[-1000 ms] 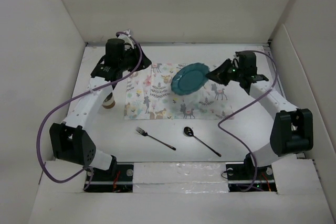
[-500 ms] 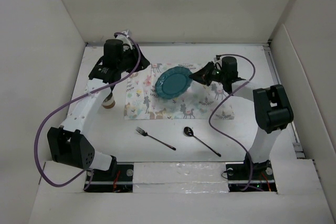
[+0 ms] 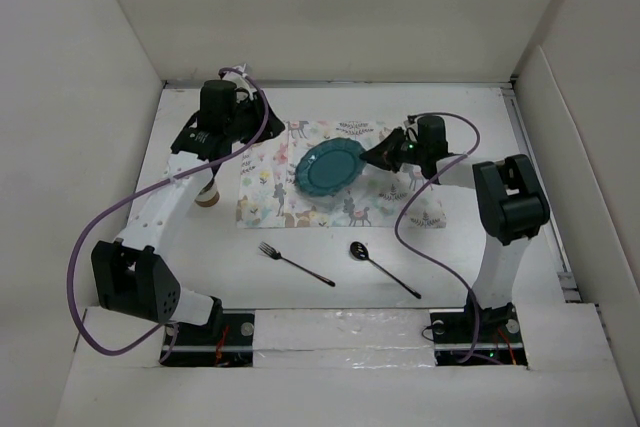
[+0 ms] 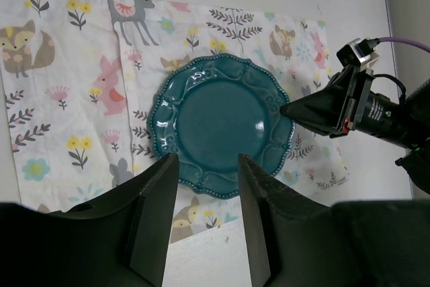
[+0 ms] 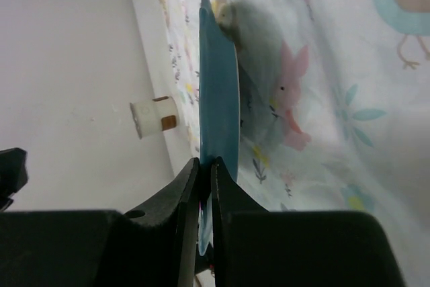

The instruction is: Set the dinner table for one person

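A teal scalloped plate point(image 3: 330, 167) lies low over the animal-print placemat point(image 3: 270, 182) on the white dinner table point(image 3: 450, 257). My right gripper point(image 3: 377, 155) is shut on the plate's right rim; in the right wrist view the plate point(image 5: 219, 85) shows edge-on between the jaws. My left gripper point(image 4: 207, 186) is open and empty, hovering above the mat's left part, looking down on the plate point(image 4: 222, 122). A fork point(image 3: 295, 263) and a spoon point(image 3: 383, 268) lie on the table in front of the mat. A small white cup point(image 3: 208, 193) stands left of the mat.
White panels wall the table on all sides. The left arm's purple cable point(image 3: 110, 217) loops over the left side, the right arm's cable point(image 3: 425, 237) hangs near the mat's right corner. The cup also shows in the right wrist view point(image 5: 153, 117).
My right gripper has carried the plate leftward and down over the placemat, from tilted up to nearly flat. The left arm has barely moved.
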Robot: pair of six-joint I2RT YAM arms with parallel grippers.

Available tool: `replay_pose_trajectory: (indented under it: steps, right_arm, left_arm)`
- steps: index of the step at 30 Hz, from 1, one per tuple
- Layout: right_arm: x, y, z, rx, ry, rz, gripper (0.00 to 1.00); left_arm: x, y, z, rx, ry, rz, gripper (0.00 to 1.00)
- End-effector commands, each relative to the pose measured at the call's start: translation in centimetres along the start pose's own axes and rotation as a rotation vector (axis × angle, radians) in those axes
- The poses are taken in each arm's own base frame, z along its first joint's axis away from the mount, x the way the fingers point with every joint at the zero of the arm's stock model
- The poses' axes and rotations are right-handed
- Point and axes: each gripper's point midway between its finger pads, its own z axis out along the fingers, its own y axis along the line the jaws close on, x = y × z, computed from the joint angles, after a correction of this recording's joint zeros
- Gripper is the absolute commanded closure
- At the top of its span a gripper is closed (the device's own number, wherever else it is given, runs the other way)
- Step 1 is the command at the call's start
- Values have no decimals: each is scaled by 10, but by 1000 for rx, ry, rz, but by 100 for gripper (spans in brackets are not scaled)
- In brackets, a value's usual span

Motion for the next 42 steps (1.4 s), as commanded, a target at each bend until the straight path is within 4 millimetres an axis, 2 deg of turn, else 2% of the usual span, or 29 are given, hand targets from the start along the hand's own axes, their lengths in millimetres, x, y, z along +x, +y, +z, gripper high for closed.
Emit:
replay_pose_trajectory:
  steps: [1,2,4,5,11,17,18,19,21,22,23,25,26,27,28,29,30,31,32,33,34,35,36,37,38,39,40,41,42]
  right_arm:
    - [-6,18,-4,-16,-3,-106,90]
    - [-5,6,-5,56,3,-96,80]
    - [-11,1,-8,78,-12,-112,77]
    - [-8,-7,-9,115,-2,-99,70]
    - [-12,-44,-25,367,-39,-158,55]
    - [-44,-15,-55,488,-170,-261,42]
    - [-49,-1,-62,483,-198,-283,42]
    - [-57,18,-66,478,-241,-313,48]
    - [-52,50,-73,456,-263,-372,71]
    - [-45,55,-71,450,-251,-390,92]
    - [-37,91,-64,387,-250,-438,100]
    - [-18,116,-51,332,-210,-465,100]
    - [16,155,-29,247,-167,-499,100]
    - [16,156,-29,246,-166,-500,100]
    - [27,158,-13,234,-141,-504,100]
    - [53,181,1,178,-105,-525,100]
    - [65,189,11,158,-87,-536,100]
    - [76,183,31,169,-56,-541,100]
    - [84,204,40,131,-59,-552,100]
    - [110,212,53,107,-16,-570,100]
    - [123,197,76,132,24,-570,100]
    - [133,199,87,126,39,-574,100]
    - [151,224,95,73,42,-595,100]
    - [160,224,105,71,57,-599,100]
    - [170,205,129,102,82,-590,100]
    - [173,229,135,55,57,-595,100]
    - [185,228,144,54,74,-594,100]
    - [193,206,166,84,97,-579,100]
    - [192,207,174,76,91,-572,92]
  left_arm:
    - [-9,-6,-11,12,-46,27,63]
    - [-11,-6,-12,9,-53,29,63]
    - [-11,-4,-12,2,-54,30,63]
    - [-12,-5,-13,4,-57,31,63]
    - [-22,-6,-18,-11,-86,44,63]
    - [-48,-16,-31,-14,-152,47,65]
    - [-61,-24,-37,-3,-183,45,68]
    - [-67,-29,-42,7,-196,45,72]
    - [-84,-45,-55,46,-233,33,81]
    - [-88,-51,-60,65,-243,34,86]
    - [-92,-58,-69,92,-255,30,98]
    - [-107,-71,-89,123,-312,22,100]
    - [-125,-89,-128,184,-423,-17,100]
    - [-125,-89,-128,184,-424,-18,100]
    - [-135,-101,-156,231,-494,-24,100]
    - [-137,-106,-168,254,-514,-52,100]
    - [-138,-109,-179,265,-529,-68,100]
    - [-135,-111,-194,272,-537,-82,97]
    - [-133,-111,-201,270,-539,-94,94]
    - [-130,-111,-207,267,-536,-108,91]
    - [-122,-107,-220,254,-535,-114,84]
    - [-118,-99,-222,220,-541,-128,82]
    - [-115,-96,-228,205,-549,-140,80]
    - [-107,-92,-239,191,-551,-146,76]
    - [-103,-87,-243,174,-555,-153,74]
    - [-100,-86,-248,171,-556,-156,72]
    - [-93,-83,-254,158,-546,-155,70]
    - [-90,-83,-259,157,-541,-153,69]
    - [-86,-82,-260,153,-528,-151,68]
